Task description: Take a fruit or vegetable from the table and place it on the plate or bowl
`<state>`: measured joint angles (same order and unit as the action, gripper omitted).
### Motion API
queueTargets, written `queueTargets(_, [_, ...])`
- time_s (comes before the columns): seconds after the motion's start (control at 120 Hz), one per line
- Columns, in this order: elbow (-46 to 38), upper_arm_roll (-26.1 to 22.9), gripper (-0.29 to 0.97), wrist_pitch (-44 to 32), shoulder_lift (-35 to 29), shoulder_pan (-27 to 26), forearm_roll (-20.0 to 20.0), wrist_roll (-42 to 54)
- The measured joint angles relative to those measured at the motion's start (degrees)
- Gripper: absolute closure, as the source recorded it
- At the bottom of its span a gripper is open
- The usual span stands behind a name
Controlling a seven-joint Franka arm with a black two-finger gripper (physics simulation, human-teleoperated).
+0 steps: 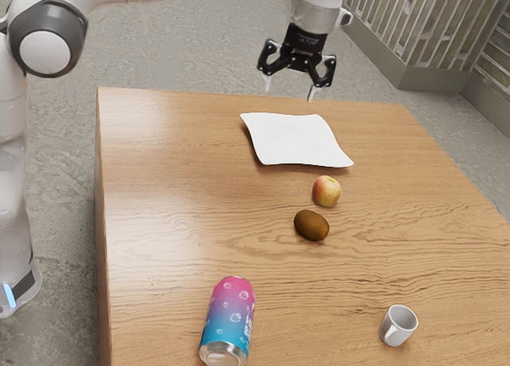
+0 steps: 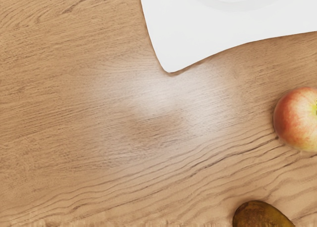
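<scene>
Though aloft, exterior view's gripper (image 1: 288, 93) spread-fingered.

ext high side-on, wrist close top-down, share plate (image 1: 296, 141) (image 2: 198, 34)

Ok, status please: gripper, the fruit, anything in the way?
Open, empty gripper raised near plate. Untouched apple and kiwi on table beside plate. Lying can and cup far from them.

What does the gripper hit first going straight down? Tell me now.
Probably the white plate, or the bare table by its corner; depth is unclear. The gripper hangs open, pointing down, with nothing in between.
</scene>
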<state>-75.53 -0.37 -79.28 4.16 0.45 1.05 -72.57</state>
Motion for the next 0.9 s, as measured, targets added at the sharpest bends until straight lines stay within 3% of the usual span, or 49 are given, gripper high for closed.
queueTargets(0.15, [1.6,-0.3,0.00,0.3,0.7,-0.8,-2.3,-10.7])
queueTargets(0.317, [5.0,-1.8,0.02,-0.4,3.0,-0.2,-5.8,-7.7])
queueTargets(0.408, [5.1,-2.1,0.01,-0.5,3.1,-0.6,-5.8,2.4])
queueTargets(0.517, [5.3,-2.2,0.00,-1.4,5.7,-2.6,-10.5,17.9])
queueTargets(0.65, [5.2,-1.9,0.00,-6.6,10.4,-3.2,-12.9,37.7])
queueTargets(0.767, [2.7,6.6,0.00,-14.2,12.9,-10.4,-13.5,54.0])
queueTargets(0.9, [-8.4,8.8,0.00,-20.6,10.7,-13.0,-13.8,70.1])
